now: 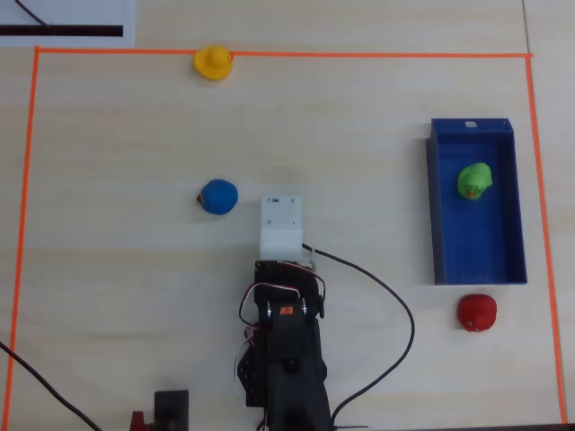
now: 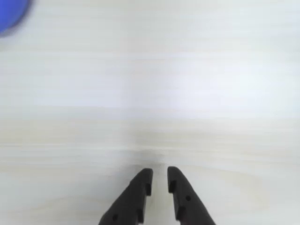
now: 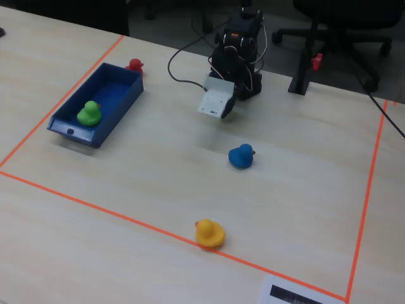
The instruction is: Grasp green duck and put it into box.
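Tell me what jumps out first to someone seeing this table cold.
The green duck sitting inside the dark-blue box on the right of the overhead view grabs attention first. Three more ducks stand on the bare table: a red duck just outside the box's near end, a blue duck near the middle, and a yellow duck on the orange tape line. The pincer hangs empty, jaws nearly together.

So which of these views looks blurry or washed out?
Wrist view: overexposed, pale table, blue duck a soft smear, tool tips fairly sharp. Overhead view: even light, green duck crisp. Fixed view: clear, soft shadows.
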Action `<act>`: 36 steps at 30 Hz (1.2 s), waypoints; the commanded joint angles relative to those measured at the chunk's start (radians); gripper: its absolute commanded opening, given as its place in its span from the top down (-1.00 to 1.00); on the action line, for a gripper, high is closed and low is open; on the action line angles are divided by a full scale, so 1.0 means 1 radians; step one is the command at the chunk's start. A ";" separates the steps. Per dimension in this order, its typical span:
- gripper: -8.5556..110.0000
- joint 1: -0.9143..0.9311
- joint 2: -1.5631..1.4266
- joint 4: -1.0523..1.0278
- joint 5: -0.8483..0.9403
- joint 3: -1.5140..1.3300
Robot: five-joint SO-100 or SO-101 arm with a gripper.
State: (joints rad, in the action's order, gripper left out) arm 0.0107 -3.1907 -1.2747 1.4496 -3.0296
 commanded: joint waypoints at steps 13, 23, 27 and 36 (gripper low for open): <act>0.85 -0.015 -0.104 -0.067 0.009 -0.048; 0.85 -0.002 -0.120 -0.052 0.012 -0.080; 0.85 -0.002 -0.120 -0.057 0.038 -0.080; 0.85 0.014 -0.120 -0.058 0.043 -0.080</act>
State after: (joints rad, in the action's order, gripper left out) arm 0.0031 -3.3119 -1.3269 1.4864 -3.1032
